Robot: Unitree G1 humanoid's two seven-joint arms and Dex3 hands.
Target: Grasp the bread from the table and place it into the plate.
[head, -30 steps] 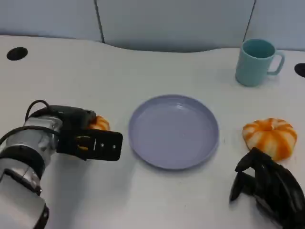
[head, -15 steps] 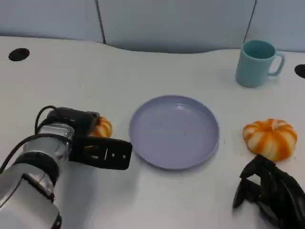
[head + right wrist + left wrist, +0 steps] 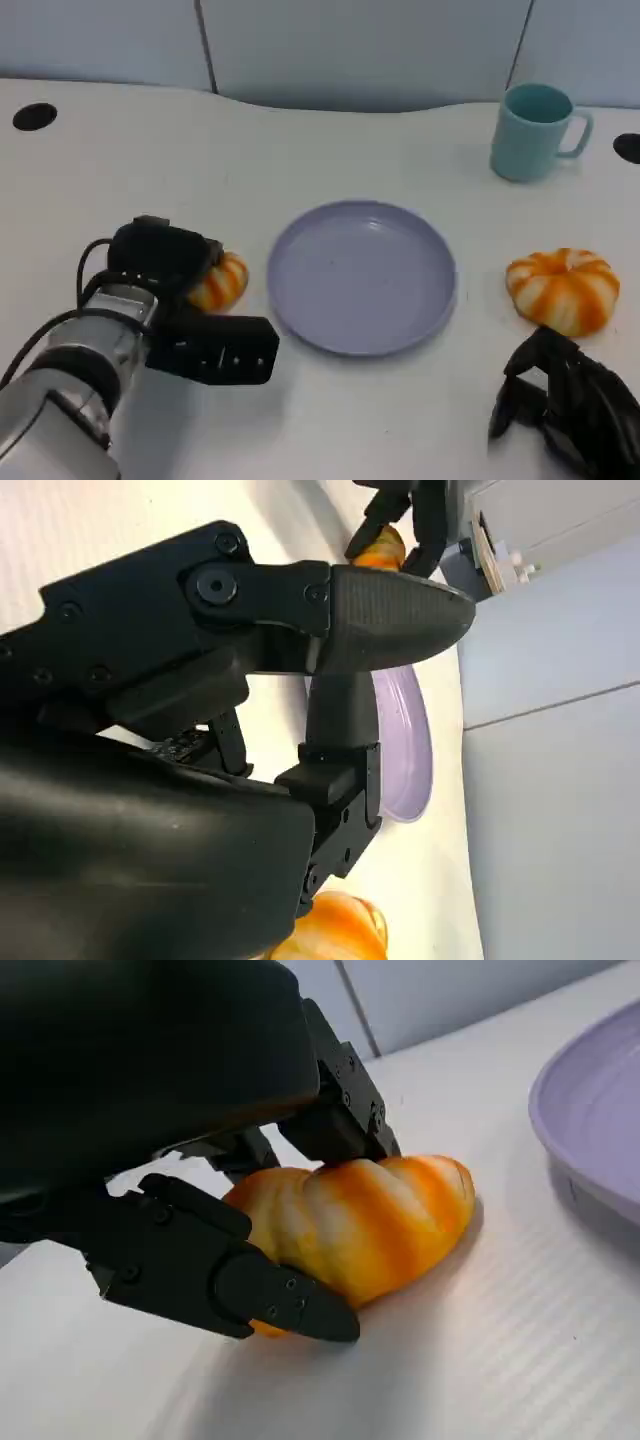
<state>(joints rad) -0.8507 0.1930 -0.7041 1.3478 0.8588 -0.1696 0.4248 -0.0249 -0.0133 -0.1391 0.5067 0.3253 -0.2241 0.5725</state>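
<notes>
- Bread roll (image 3: 219, 283) lies on the white table (image 3: 130, 160) just left of the lilac plate (image 3: 360, 275), which holds nothing; lifting and placing remain.
- Left hand (image 3: 175, 300) has its fingers (image 3: 250, 1290) around the roll, which sits on the table.
- Left wrist view shows that contact; the head view hides it.
- Right hand (image 3: 565, 405) rests curled, holding nothing, near a second striped bun (image 3: 560, 290).

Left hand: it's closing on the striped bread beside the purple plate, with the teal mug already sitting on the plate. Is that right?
Not quite. The mug is not on the plate; the head view shows it standing on the table behind the plate. The rest holds: the left hand has its fingers around the striped bread beside the plate.
</notes>
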